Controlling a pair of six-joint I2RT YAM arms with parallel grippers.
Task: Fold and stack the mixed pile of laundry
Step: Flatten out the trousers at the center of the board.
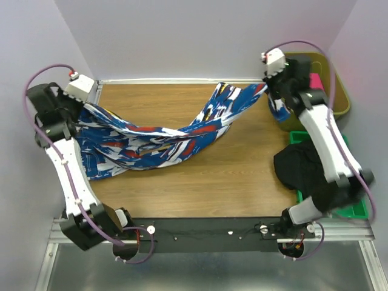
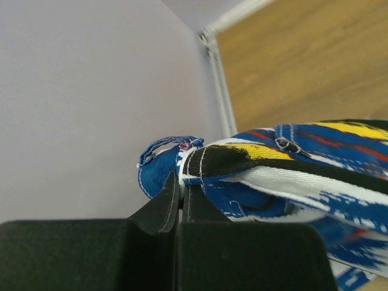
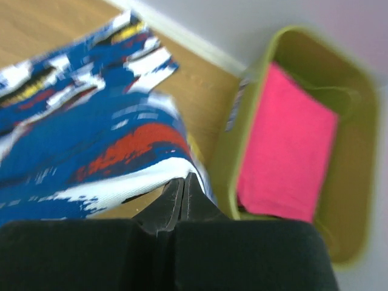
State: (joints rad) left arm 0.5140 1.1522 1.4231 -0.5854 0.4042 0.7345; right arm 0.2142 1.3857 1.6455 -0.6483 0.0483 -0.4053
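Observation:
The long blue cloth (image 1: pixel 157 142) with white, red and black blotches hangs stretched across the wooden table, sagging in its middle. My left gripper (image 1: pixel 85 106) is shut on its left end near the back left wall; the left wrist view shows the jaws (image 2: pixel 180 182) pinching a stitched hem of the cloth (image 2: pixel 303 176). My right gripper (image 1: pixel 271 91) is shut on the other end at the back right, and the right wrist view shows the cloth (image 3: pixel 91 145) clamped at the closed tips (image 3: pixel 184 182). The plain black garment (image 1: pixel 300 170) lies crumpled at the right, under the right arm.
An olive bin (image 1: pixel 342 91) at the back right holds a folded pink cloth (image 3: pixel 291 157). A green bin (image 1: pixel 351 209) sits at the right edge, partly under the black garment. Walls close in the left and back sides.

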